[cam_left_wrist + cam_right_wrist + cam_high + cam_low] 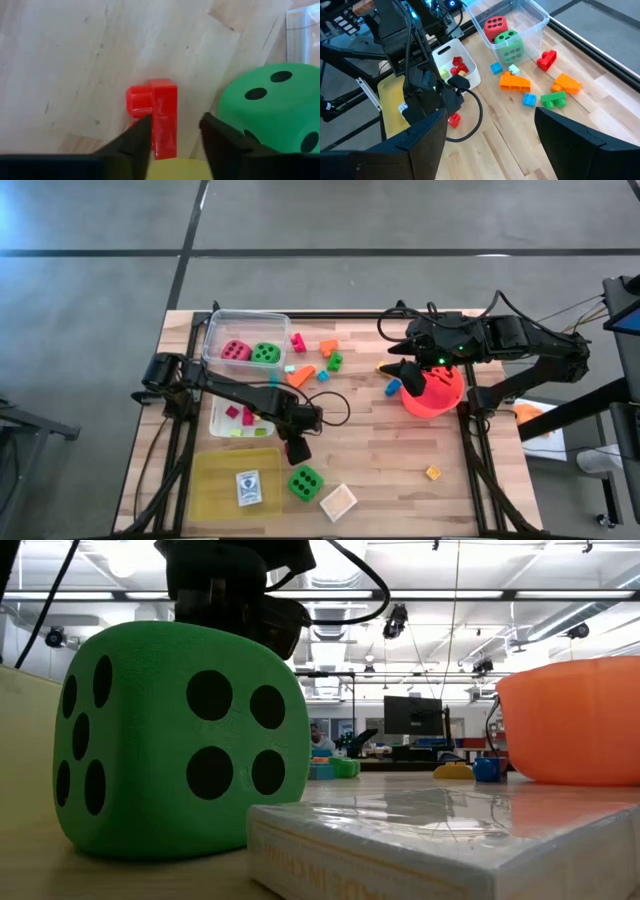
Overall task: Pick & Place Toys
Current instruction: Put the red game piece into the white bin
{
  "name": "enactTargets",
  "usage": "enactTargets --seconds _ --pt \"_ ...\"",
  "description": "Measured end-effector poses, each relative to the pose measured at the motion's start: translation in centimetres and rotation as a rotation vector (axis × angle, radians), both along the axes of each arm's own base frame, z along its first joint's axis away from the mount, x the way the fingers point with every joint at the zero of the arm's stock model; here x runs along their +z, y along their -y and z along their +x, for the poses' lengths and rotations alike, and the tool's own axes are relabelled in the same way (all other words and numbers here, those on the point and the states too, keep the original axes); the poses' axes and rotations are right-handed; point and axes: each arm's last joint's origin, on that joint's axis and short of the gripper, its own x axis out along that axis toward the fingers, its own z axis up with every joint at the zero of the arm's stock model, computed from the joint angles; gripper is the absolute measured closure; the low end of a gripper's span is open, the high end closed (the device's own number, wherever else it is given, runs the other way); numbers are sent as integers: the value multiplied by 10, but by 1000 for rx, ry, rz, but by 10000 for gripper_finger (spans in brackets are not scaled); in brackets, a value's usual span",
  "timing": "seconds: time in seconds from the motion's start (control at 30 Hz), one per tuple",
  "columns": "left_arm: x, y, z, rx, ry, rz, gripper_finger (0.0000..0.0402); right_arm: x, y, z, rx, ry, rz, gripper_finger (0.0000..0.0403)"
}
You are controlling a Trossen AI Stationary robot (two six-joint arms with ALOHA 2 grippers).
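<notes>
A small red block lies on the wooden table, seen through the gap of my left gripper, which is open and points steeply down over it. A green die with black dots stands on the table beside the gripper, toward the near edge. My right gripper hangs open and high by the orange bucket, with nothing between its fingers. Several bright blocks lie scattered at the far middle. My left gripper stands over the red block from above, one finger overlapping the block's edge in the wrist view. I cannot tell whether that finger touches it. The block lies flat on the table.
A clear tub at the far left holds a pink die and a green die. A small white tub holds a few blocks. A yellow tray with a card and a white box lie near the front edge. A yellow block lies alone.
</notes>
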Motion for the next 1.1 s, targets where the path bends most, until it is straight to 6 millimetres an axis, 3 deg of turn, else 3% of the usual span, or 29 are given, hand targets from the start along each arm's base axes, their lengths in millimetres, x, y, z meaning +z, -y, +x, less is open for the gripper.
enactTargets --seconds 0.17,0.3,0.87,1.1 --pt "-2 -3 -1 15 7 83 136 0 0 0 0 0 0 110" --pt "-2 -4 0 16 18 138 99 0 0 0 2 0 1 110" --pt "-7 12 -3 -159 42 211 92 0 0 0 9 -2 -10 110" --pt "-19 16 -1 -245 20 230 92 0 0 0 9 -2 -10 110"
